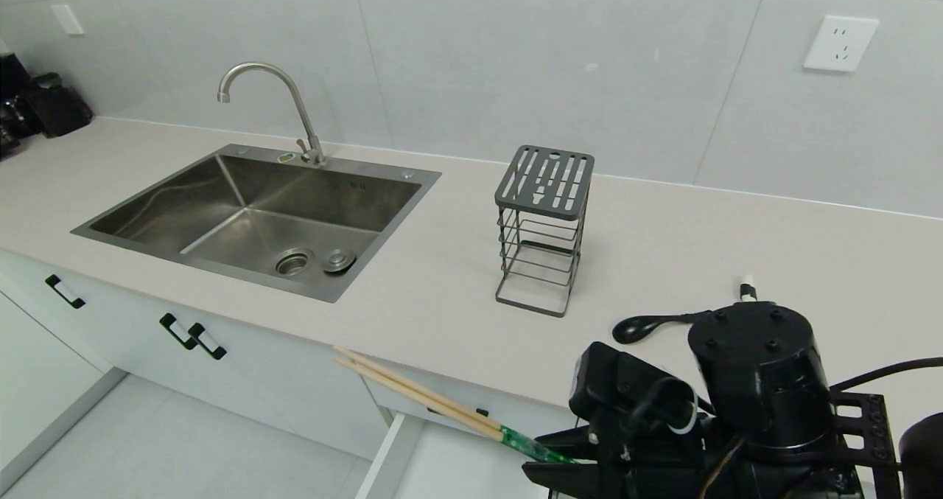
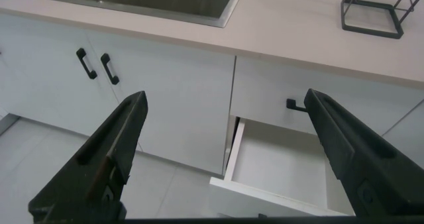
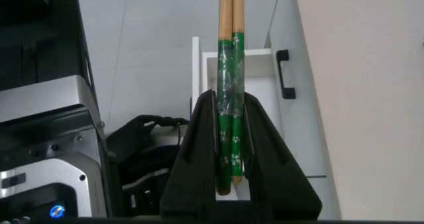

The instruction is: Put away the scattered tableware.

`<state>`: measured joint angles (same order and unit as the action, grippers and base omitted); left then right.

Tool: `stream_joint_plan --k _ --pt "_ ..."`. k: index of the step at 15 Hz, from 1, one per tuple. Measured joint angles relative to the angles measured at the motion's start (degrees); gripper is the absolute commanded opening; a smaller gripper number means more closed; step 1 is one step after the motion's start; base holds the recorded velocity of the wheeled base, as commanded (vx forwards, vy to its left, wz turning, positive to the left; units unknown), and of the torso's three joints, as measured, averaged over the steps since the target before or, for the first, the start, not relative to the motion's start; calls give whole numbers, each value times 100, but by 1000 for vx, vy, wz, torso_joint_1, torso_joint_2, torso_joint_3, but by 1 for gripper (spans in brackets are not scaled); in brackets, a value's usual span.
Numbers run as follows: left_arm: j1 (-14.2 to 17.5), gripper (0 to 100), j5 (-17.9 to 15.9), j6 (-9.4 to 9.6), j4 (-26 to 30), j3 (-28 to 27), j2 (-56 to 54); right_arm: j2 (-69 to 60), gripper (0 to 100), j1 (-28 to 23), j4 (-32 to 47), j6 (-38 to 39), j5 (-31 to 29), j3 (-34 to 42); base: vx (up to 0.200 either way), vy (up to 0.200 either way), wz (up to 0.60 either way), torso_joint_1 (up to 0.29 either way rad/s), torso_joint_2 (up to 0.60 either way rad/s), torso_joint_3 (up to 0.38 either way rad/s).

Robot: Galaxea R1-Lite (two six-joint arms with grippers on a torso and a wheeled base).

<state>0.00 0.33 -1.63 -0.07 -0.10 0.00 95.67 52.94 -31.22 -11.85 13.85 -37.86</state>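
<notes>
Holding chopsticks (image 1: 420, 396) by green ends in closed right gripper (image 3: 230, 108), with left gripper (image 2: 225, 99) wide open, empty. Next probably: lowering them into open drawer (image 2: 278, 164), 7 o'clock from rack (image 1: 544, 226).

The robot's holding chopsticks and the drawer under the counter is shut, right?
Not quite. The right gripper does hold the chopsticks, but the drawer is open, not shut. The left wrist view shows it pulled out.
</notes>
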Motion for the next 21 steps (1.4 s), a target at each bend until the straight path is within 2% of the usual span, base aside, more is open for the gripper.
stream_joint_plan --k 9,21 --pt "0 100 0 0 0 0 0 212 0 240 243 213 -655 -616 0 0 0 -25 47 27" --pt "0 100 -1 0 -6 0 0 236 0 490 514 277 -802 -1045 0 0 0 -264 525 255"
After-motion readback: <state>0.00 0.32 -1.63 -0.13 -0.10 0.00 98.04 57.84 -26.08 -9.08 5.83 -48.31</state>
